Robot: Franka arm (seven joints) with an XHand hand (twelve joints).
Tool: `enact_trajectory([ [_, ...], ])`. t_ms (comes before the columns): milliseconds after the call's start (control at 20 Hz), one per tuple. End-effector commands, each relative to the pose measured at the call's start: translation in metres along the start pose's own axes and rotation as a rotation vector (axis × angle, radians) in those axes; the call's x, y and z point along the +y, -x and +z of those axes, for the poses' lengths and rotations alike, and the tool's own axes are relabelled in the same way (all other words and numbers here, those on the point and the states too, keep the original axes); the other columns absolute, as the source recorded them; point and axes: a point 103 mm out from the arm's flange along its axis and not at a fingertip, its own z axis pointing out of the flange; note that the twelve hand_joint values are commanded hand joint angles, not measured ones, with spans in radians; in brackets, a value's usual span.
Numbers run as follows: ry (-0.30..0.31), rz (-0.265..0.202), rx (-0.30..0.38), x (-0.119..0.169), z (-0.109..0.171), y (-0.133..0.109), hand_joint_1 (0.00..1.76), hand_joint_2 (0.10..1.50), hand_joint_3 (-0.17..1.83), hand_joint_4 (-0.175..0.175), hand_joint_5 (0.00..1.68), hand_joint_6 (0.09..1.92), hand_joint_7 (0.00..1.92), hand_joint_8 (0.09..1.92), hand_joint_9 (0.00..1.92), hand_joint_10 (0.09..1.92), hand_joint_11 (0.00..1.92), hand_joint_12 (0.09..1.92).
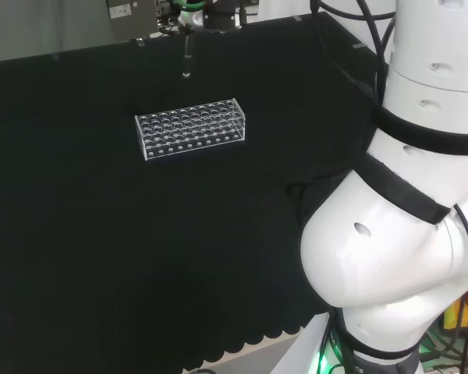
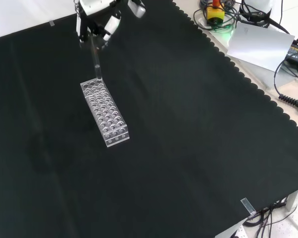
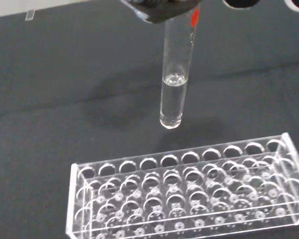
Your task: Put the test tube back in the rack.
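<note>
My hand [image 2: 97, 20] is curled round the top of the test tube [image 3: 175, 79], pinching it so it hangs upright, mouth up; the small amount of clear liquid at its bottom stays level. In the front view the tube's base sits just above the far end of the clear test tube rack [image 2: 105, 113], not yet in any hole. The rack's holes look empty. I judge the next step is aligning over one hole, then lowering straight.
</note>
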Motion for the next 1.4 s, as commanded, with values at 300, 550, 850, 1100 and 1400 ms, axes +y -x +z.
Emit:
enact_trajectory([
  [300,-0.053,-0.042,-0.019,0.023,0.045,-0.02,1.23,1.05,-0.17,-0.175,1.39,0.32,1.74,0.39,1.68,0.51,1.22,0.86],
  [550,-0.064,-0.039,-0.026,0.034,0.06,-0.02,1.23,1.05,-0.17,-0.175,1.39,0.31,1.74,0.39,1.68,0.51,1.22,0.86],
  [850,-0.068,-0.021,-0.024,0.045,0.072,-0.012,1.23,1.04,-0.17,-0.175,1.39,0.31,1.74,0.4,1.68,0.51,1.22,0.86],
  [1100,-0.078,-0.011,-0.038,0.054,0.081,-0.005,1.23,1.04,-0.17,-0.175,1.39,0.31,1.74,0.4,1.68,0.51,1.22,0.86],
  [1400,-0.069,0.001,-0.049,0.064,0.089,0.003,1.23,1.04,-0.17,-0.175,1.39,0.31,1.74,0.4,1.68,0.52,1.22,0.86],
])
